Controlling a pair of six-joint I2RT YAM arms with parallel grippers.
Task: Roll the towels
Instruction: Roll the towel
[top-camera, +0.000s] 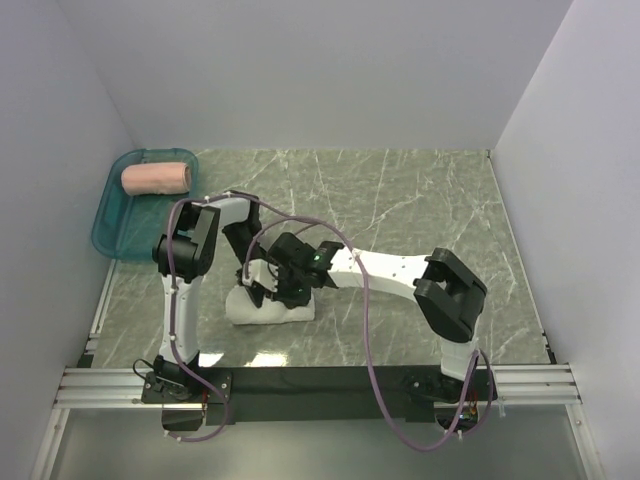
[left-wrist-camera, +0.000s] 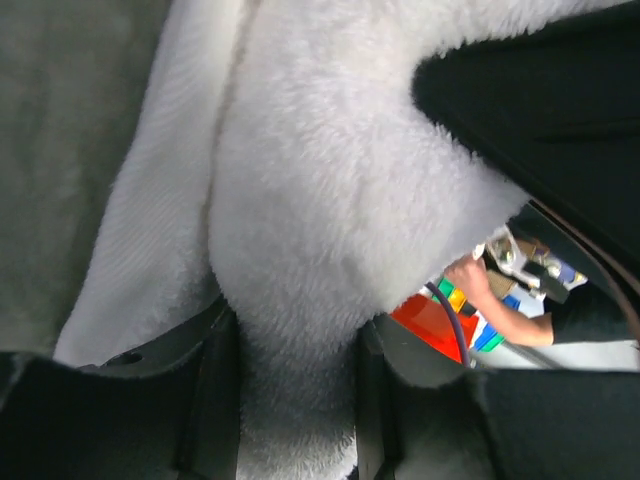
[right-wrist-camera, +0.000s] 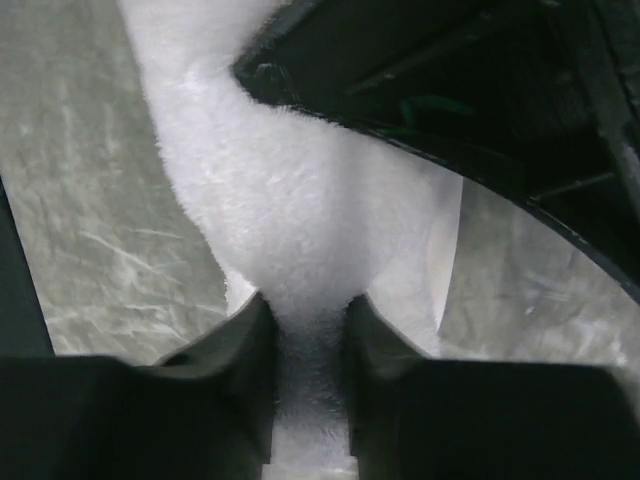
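Note:
The white towel (top-camera: 268, 309) lies bunched into a thick bundle on the marble table, near the front, under both grippers. My left gripper (top-camera: 255, 283) is shut on its fluffy cloth (left-wrist-camera: 300, 250), which fills the space between the jaws. My right gripper (top-camera: 292, 288) is shut on a pinched fold of the same white towel (right-wrist-camera: 290, 220); the other arm's dark body crosses above it. The salmon-pink towel (top-camera: 157, 178) lies rolled up inside the teal tray (top-camera: 112, 222) at the far left.
White walls close in the table on the left, back and right. An aluminium rail (top-camera: 320, 384) runs along the near edge by the arm bases. Purple cables (top-camera: 370, 330) loop over the arms.

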